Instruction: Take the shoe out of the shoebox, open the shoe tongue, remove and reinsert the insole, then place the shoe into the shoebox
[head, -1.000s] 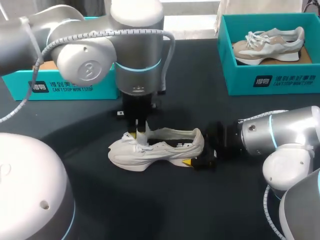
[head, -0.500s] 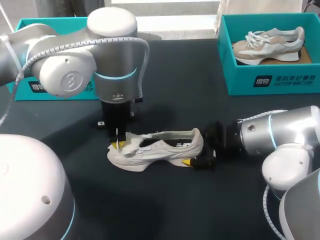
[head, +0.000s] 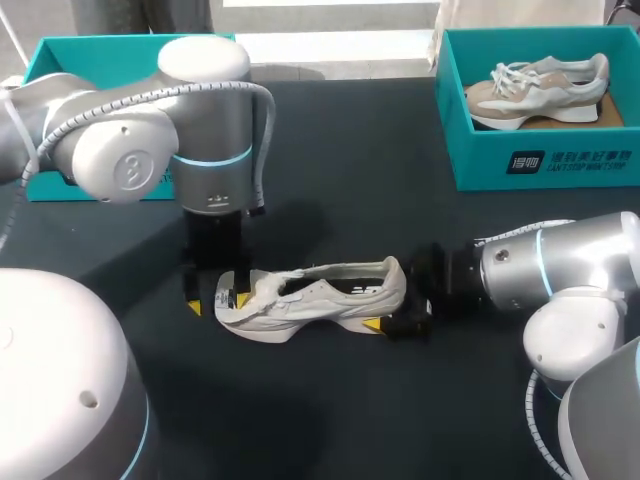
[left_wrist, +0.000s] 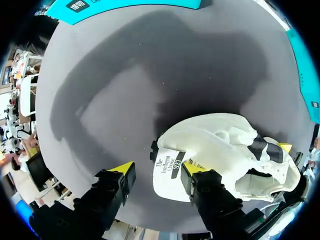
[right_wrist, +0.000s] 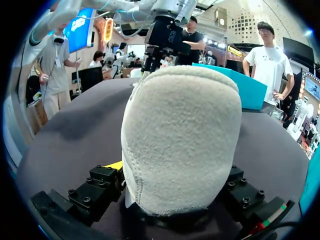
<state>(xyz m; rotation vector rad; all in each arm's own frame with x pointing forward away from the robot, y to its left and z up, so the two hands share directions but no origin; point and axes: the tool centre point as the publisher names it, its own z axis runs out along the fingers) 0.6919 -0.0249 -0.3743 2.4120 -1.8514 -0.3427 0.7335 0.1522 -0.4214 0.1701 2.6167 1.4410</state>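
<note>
On the dark table, between the two arms, a white shoe lies on its sole with its toe towards the left arm. From above, the left gripper stands at the toe with its yellow tips spread, and the right arm lies low along the table at the heel, where one yellow tip shows under the sole. The left wrist camera shows the tongue, a soft padded flap turned forward over the toe. Its white label lies face up between the spread fingers, just beside one tip, while the other tip is over bare table; the label carries dark print. Only the right wrist camera shows the heel close up: a rounded, felt-like grey-white cup standing upright between the black finger blocks of the right gripper, which pinches it from both sides. At the far edge, the teal cardboard left shoebox sits behind the left arm. The right shoebox, also teal, holds a beige and white laced shoe. Both boxes bear white lettering on their front walls.
</note>
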